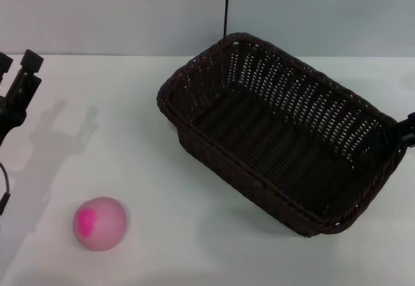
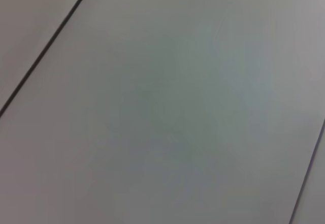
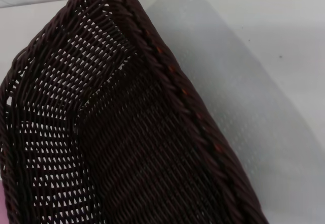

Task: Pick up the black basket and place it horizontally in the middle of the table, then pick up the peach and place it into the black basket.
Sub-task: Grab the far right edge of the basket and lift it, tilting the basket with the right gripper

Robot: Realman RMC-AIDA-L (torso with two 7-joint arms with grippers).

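The black basket (image 1: 279, 137) is seen tilted at the centre right of the tabletop (image 1: 194, 234), its right end met by the right end effector (image 1: 408, 130), whose grip cannot be told. The peach (image 1: 100, 223) lies at lower left; the left end effector (image 1: 18, 62), at the left edge, is spread open and empty.

peach (image 1: 100, 223) front-left on table (image 1: 194, 247) | black basket (image 1: 279, 137) right

The big black basket (image 1: 279, 137) sits slanted and fills the right side of the white table (image 1: 168, 234). The left side is bare, with just the peach (image 1: 100, 223) near the front. There is wide room between peach and basket.
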